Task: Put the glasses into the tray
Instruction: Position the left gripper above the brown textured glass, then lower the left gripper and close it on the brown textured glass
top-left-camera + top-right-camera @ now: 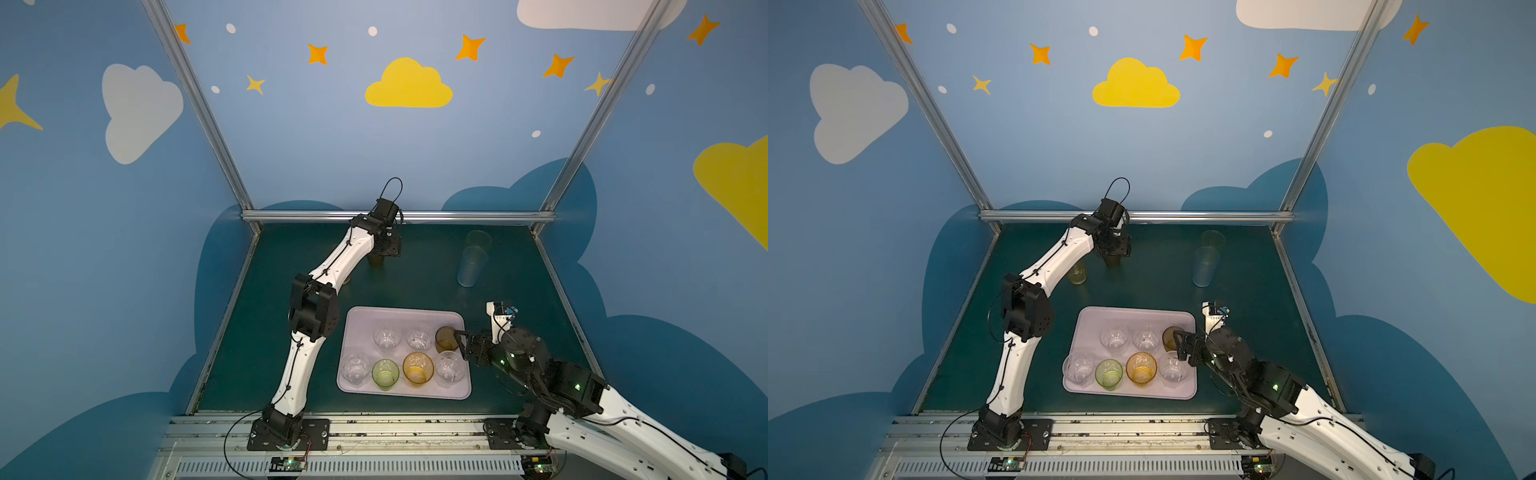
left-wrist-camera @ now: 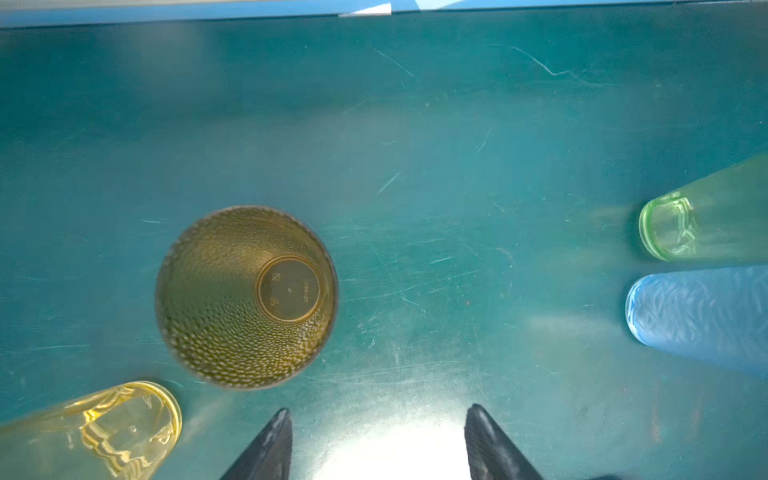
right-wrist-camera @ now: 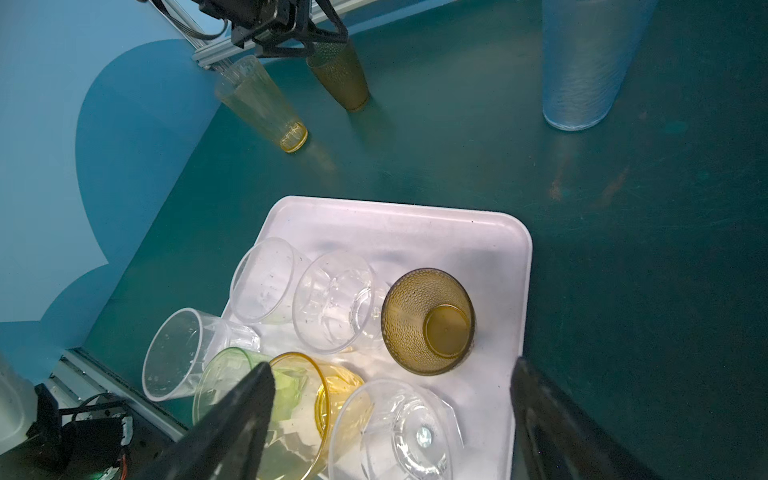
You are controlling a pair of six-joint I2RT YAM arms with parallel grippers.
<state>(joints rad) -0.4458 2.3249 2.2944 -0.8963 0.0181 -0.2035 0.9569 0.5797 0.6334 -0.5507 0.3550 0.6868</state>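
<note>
The lilac tray (image 1: 405, 310) (image 3: 395, 208) holds several glasses: clear ones, a green (image 1: 385, 374), an amber (image 1: 418, 368) and a brown one (image 1: 446, 338) (image 3: 428, 322). My right gripper (image 1: 460, 344) (image 3: 390, 365) hangs open over the tray's right side, beside that brown glass, holding nothing. At the back, just left of the middle, a brown dimpled glass (image 1: 376, 261) (image 2: 247, 297) stands on the table. My left gripper (image 1: 384, 249) (image 2: 379, 411) hovers above it, open, the glass off to one side of the fingertips. A yellow (image 1: 1077, 272), a pale blue (image 1: 471, 266) and a green glass (image 1: 478, 239) also stand on the table.
The dark green table (image 1: 415, 282) is bounded by an aluminium rail (image 1: 457, 216) at the back and blue walls at the sides. My left arm (image 1: 328, 266) reaches across the table's left half and covers most of the yellow glass in a top view.
</note>
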